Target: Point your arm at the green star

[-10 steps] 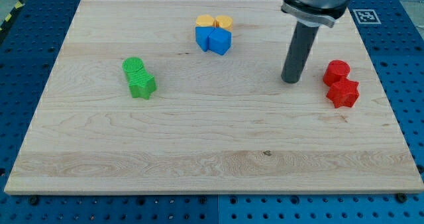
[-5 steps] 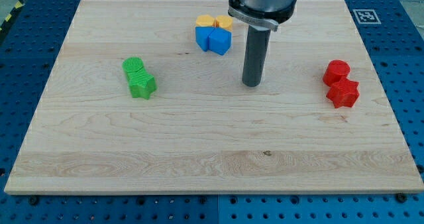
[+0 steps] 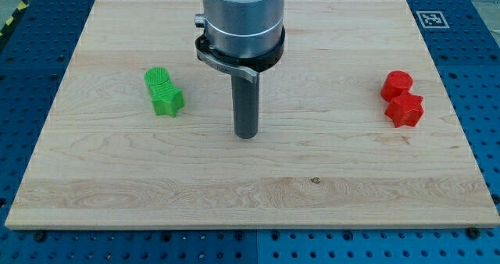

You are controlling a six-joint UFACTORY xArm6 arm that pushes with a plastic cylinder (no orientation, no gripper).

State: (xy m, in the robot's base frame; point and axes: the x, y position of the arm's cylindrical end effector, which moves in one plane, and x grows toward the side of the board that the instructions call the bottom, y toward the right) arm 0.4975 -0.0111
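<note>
Grain of pale wood runs across the surface (image 3: 234, 194), whose near half is bare. Just beyond that, my tip (image 3: 247, 135) rests near the middle of the board; the end effector here is only a straight dark rod with nothing to open or close, and it holds nothing. To the view's left of my tip and slightly farther back sits the green star (image 3: 168, 101), near but clearly apart from the rod, with open wood between them. Touching the star on its far-left side is a green cylinder (image 3: 157, 79) with a ribbed top. Well apart at the view's right, a red star-like block (image 3: 405, 109) sits against a red cylinder (image 3: 397, 84) just behind it. The arm's wide metal body hides the top middle of the board, so whatever lies there cannot be seen.

The star looks like a small, rigid, light plastic piece that would likely skid easily on smooth wood and turn if nudged off-centre. Nothing needs taking hold of: pointing calls only for bringing my tip close on the star's open right side, stopping short so neither it nor the adjoining cylinder gets shoved.
</note>
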